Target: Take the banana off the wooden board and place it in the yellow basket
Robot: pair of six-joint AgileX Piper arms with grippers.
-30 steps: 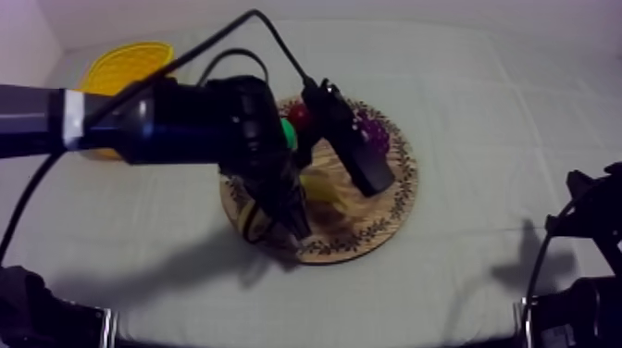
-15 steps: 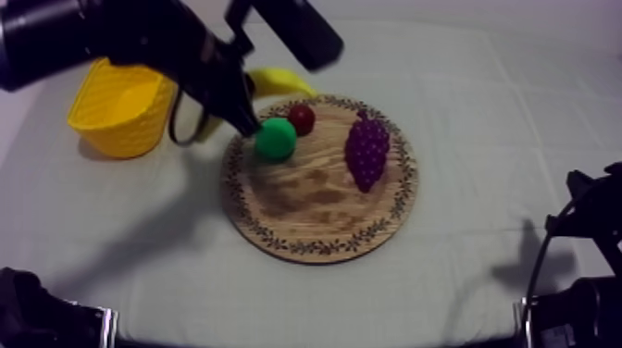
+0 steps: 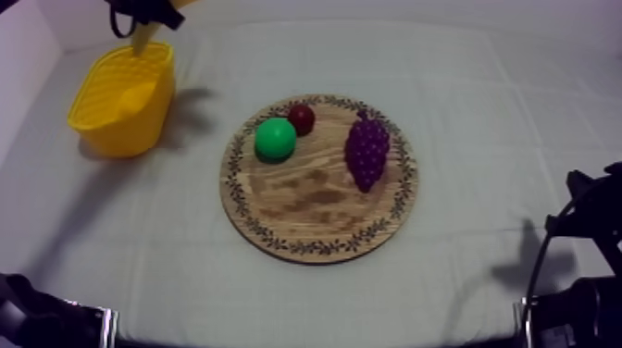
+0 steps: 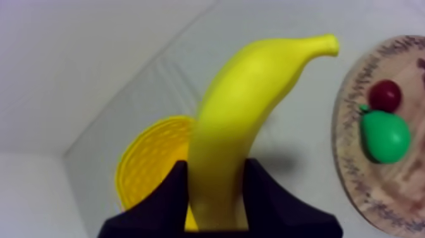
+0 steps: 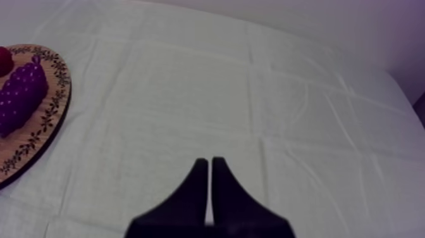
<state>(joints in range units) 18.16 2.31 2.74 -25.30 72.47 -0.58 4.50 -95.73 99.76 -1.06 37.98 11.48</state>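
Our left hand grips the smooth, curved yellow toy banana by its lower end, black fingers spread just to its width; below the hand sits the ribbed yellow plastic basket. Off to its side the round wooden board with a patterned rim carries a glossy green pear, a small red fruit and knobbly purple grapes. Our right hand lies closed to a narrow wedge, empty, above the cloth-covered tabletop. Half a second ago the left hand was beside the pear.
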